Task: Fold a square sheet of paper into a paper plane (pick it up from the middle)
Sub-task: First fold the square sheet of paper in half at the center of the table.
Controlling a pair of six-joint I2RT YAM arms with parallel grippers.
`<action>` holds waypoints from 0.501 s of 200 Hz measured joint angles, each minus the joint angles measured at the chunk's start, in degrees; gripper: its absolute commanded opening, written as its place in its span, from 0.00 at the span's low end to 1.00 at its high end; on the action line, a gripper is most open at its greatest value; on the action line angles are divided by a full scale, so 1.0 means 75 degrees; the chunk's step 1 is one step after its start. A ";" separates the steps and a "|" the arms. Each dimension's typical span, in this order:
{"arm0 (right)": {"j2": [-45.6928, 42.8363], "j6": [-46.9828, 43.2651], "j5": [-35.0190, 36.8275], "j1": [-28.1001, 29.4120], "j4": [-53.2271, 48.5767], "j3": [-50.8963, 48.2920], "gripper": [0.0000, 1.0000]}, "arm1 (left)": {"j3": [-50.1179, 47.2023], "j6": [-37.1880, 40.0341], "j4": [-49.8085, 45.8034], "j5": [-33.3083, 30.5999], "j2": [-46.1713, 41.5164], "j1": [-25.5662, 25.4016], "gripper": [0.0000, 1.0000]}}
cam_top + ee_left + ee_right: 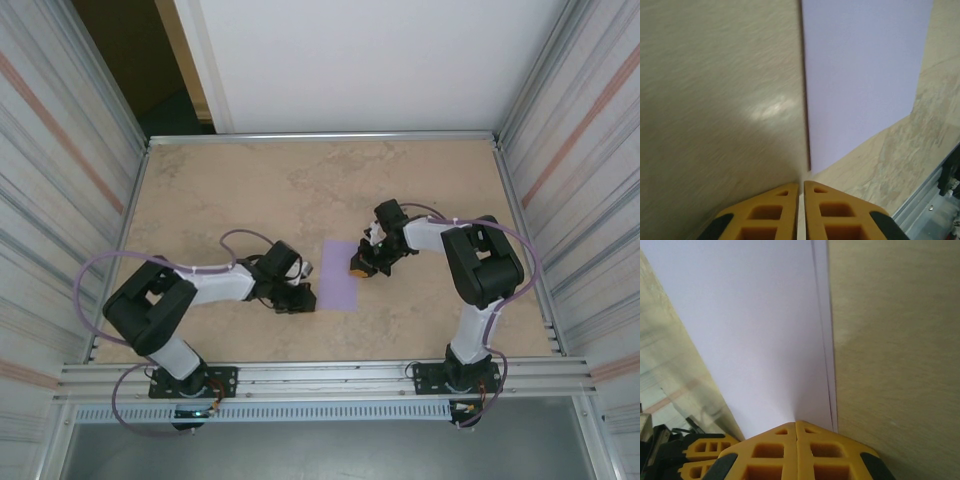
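We are looking at one paper (343, 275), lying flat in the middle of the bench (250, 180) between two grippers. It is looking folded in half. The left gripper (303, 298) is almost closed and empty, by the paper's corner. The right gripper (358, 268) is closed, with its tip at the paper's edge. We are thinking the paper is light, bendy, slippery and easy to tear, so we are planning to take hold gently at an edge.

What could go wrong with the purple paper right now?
1. The right gripper is shut and its tip seems to sit on the folded paper beside the doubled edge. Pushing sideways might slide the layers apart or wrinkle them.
2. The left gripper, almost shut, points at the paper's near corner. Nudging it could turn the sheet crooked.
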 measured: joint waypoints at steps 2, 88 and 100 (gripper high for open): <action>0.0009 0.0000 0.0055 0.0032 -0.0020 0.0038 0.00 | -0.0020 -0.0017 -0.0006 -0.0012 -0.0044 0.0015 0.14; -0.0251 -0.0609 0.2119 0.0469 -0.0796 0.1568 0.27 | 0.0670 -0.0962 0.1816 0.0114 0.0423 0.0944 0.34; -0.0764 -0.0562 0.2212 0.0469 -0.0813 0.1445 0.33 | 0.0901 -0.1040 0.2060 0.0201 0.0778 0.1026 0.35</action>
